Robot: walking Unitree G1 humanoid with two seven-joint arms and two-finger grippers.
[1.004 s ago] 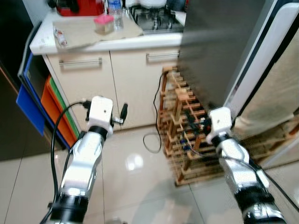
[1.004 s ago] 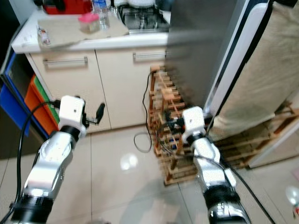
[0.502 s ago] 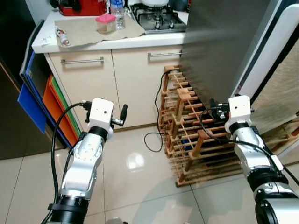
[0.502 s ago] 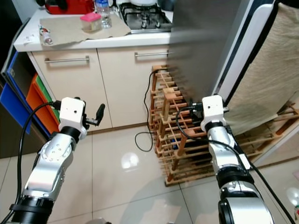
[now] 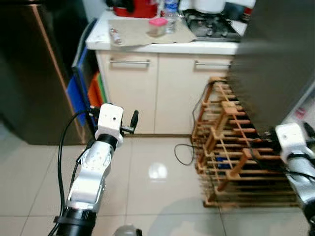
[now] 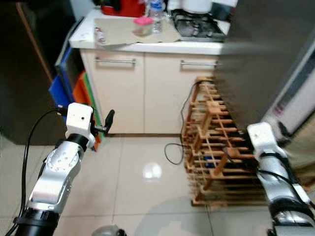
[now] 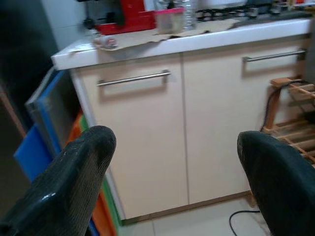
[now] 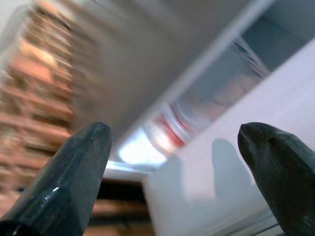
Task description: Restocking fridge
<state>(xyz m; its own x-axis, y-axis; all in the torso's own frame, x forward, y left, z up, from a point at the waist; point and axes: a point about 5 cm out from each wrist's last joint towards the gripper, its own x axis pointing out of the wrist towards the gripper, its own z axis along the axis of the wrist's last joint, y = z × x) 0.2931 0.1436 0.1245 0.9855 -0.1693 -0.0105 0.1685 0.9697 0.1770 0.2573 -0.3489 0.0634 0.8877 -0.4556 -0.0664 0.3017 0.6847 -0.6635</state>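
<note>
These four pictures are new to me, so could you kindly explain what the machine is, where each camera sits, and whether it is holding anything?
It is a robot with two silver arms, each ending in a pincer of two black fingers. The two wide pictures come from cameras in its head, looking down at a kitchen floor. The other two come from cameras on its wrists, looking out between the fingers.

The left pincer is open and holds nothing; it faces the cream cabinets. The right pincer is also open and empty, near the fridge; that picture is blurred.

A wooden wine rack stands by the fridge. On the worktop are a pink-lidded container, a water bottle, a red appliance and a gas hob.
</note>
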